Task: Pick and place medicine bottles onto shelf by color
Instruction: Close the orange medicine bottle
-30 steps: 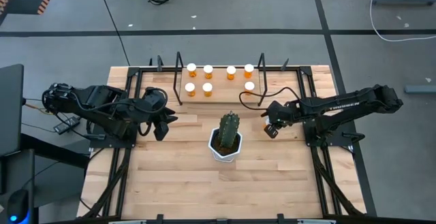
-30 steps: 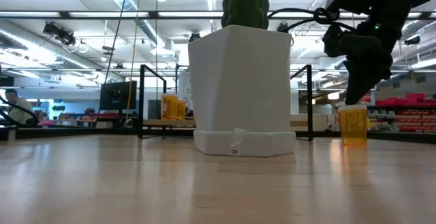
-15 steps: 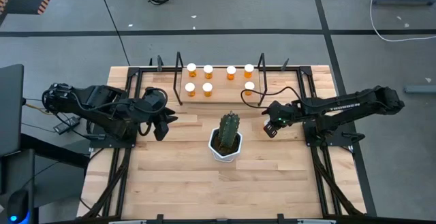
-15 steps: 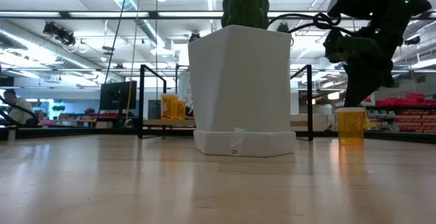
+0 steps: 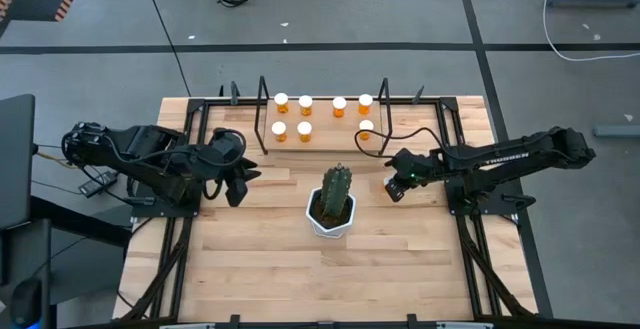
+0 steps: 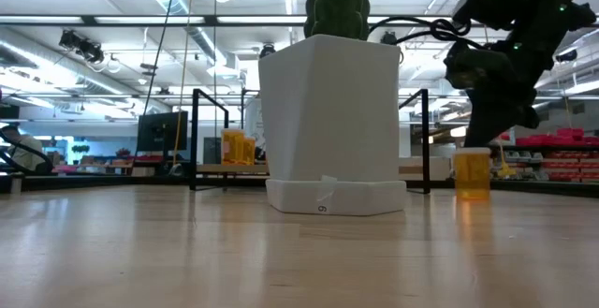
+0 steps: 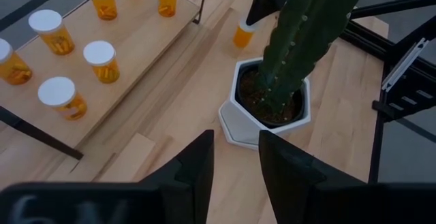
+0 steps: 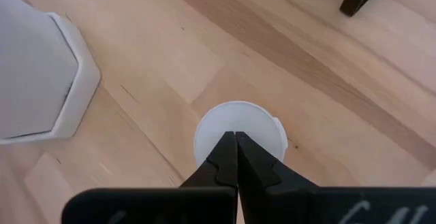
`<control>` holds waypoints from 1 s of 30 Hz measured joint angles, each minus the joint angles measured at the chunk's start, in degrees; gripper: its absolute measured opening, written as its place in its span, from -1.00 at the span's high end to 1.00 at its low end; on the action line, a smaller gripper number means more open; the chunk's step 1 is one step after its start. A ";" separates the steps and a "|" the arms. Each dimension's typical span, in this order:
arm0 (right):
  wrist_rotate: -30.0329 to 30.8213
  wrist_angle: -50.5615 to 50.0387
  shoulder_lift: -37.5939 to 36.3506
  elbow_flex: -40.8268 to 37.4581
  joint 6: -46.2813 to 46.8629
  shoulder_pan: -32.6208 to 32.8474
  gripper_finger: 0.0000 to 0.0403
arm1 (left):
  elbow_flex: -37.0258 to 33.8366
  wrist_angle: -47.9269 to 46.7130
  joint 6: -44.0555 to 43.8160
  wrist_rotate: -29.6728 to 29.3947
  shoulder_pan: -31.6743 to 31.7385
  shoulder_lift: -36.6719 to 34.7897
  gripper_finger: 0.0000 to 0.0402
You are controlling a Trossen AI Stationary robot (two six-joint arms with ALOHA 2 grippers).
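- We list seven pill bottles (image 5: 303, 127) standing on the shelf (image 5: 322, 139) at the far side of the table (image 5: 260, 259).
- We note one more bottle (image 6: 472, 173) upright on the table, right of the cactus pot (image 5: 330, 219), near the shelf's right end.
- We find the right gripper (image 8: 236, 146) directly over that bottle's white cap (image 8: 240, 137), fingers pressed together, holding nothing.
- We record the left gripper (image 7: 235, 157) waiting at the table's left, fingers slightly apart, empty.

Seven bottles (image 5: 304, 127) on shelf (image 5: 322, 145), behind the cactus (image 5: 335, 191).
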 joint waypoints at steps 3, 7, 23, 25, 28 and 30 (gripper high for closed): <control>0.28 0.03 -0.11 0.23 0.12 0.02 0.99 | 0.00 0.01 -0.53 0.01 0.00 0.00 0.37; 1.93 -4.12 -0.98 2.36 -0.42 0.02 0.99 | 0.00 0.00 -0.95 0.02 0.00 0.00 0.36; 2.86 -13.07 -5.05 10.82 -5.80 0.41 0.52 | 0.00 0.07 -2.37 0.00 0.00 0.00 0.36; 2.88 -14.70 -5.88 10.53 -5.86 0.02 0.34 | -0.01 0.07 -2.43 0.00 0.00 0.00 0.35; 2.88 -16.13 -5.86 9.03 -6.15 -0.69 0.05 | 0.00 0.07 -2.43 -0.02 0.00 0.00 0.35; 3.33 -15.32 -5.52 7.94 -5.20 -1.28 -0.13 | -0.02 0.07 -2.43 0.00 0.00 0.00 0.36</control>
